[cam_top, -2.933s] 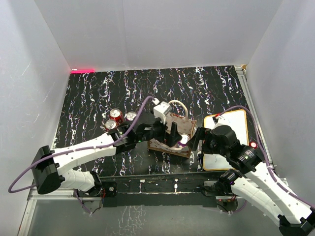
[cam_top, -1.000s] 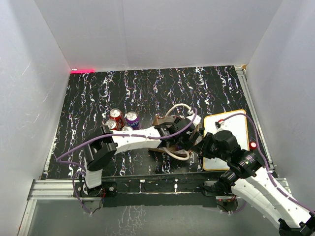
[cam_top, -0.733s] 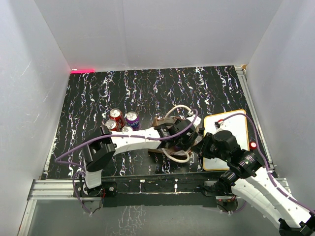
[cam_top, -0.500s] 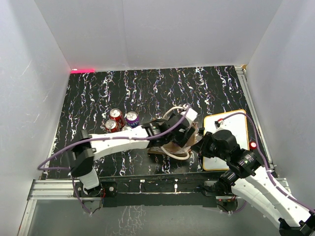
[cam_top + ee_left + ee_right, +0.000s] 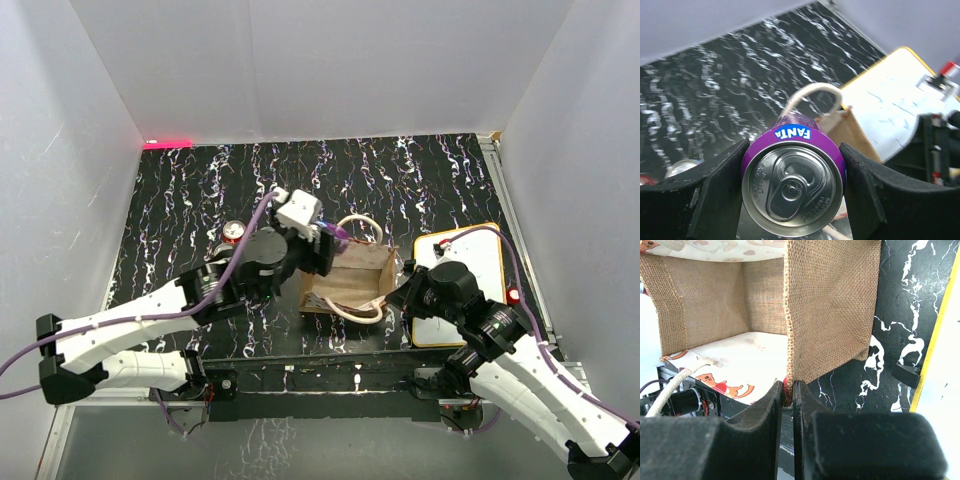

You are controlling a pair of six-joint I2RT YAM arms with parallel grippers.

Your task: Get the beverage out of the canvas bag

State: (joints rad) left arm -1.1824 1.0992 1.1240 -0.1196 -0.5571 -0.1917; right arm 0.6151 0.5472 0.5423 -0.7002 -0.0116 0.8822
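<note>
Over black table, left pincer clamps the beverage; right pincer pinches canvas bag.

A white, orange-rimmed board lies on the black marbled table.

The can is seen to be metal: its lid is bright and faintly brushed, its purple side glossy. The bag is made of coarse, rough woven cloth, and its lining of smoother printed fabric. Its handle is of twisted cream cord. The board is finished smooth and white.
</note>
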